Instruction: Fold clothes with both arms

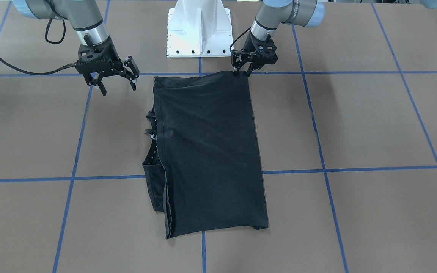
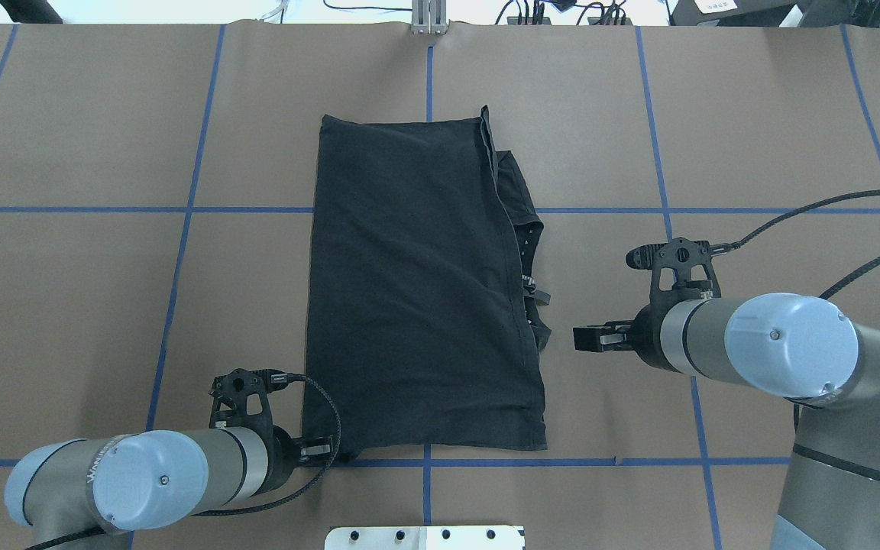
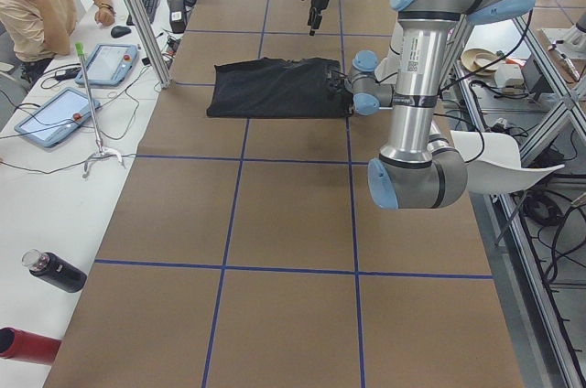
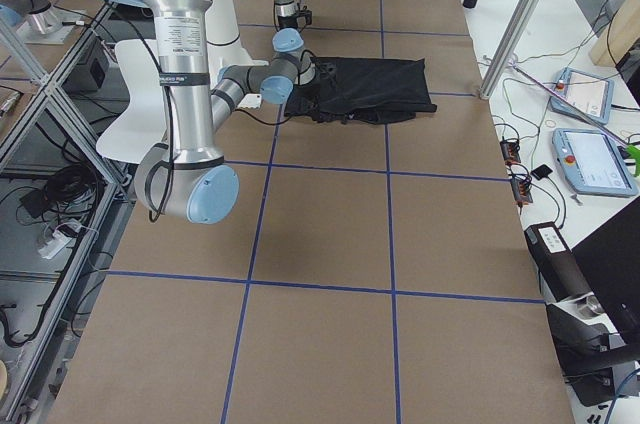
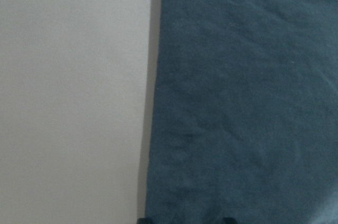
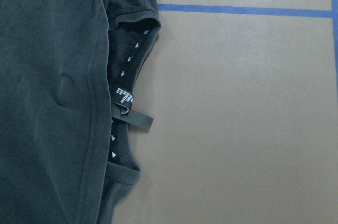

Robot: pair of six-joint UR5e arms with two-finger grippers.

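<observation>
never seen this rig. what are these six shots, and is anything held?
Two robot arms with two-finger grippers at a taped table. Views: one faces the robot, one looks over its shoulders, two from the table's ends, one on each wrist. A black T-shirt, folded over, lies flat; its collar pokes out on the robot's right. The left gripper sits at the shirt's near corner; whether it pinches I cannot tell. The right gripper hangs open beside the shirt, empty.

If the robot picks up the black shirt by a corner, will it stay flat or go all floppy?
Probably floppy: the T-shirt lies folded over itself in soft wrinkled layers, so it would likely droop from a lifted corner. It looks thin, so probably light. Pushed, it would likely bunch up rather than slide whole.
</observation>
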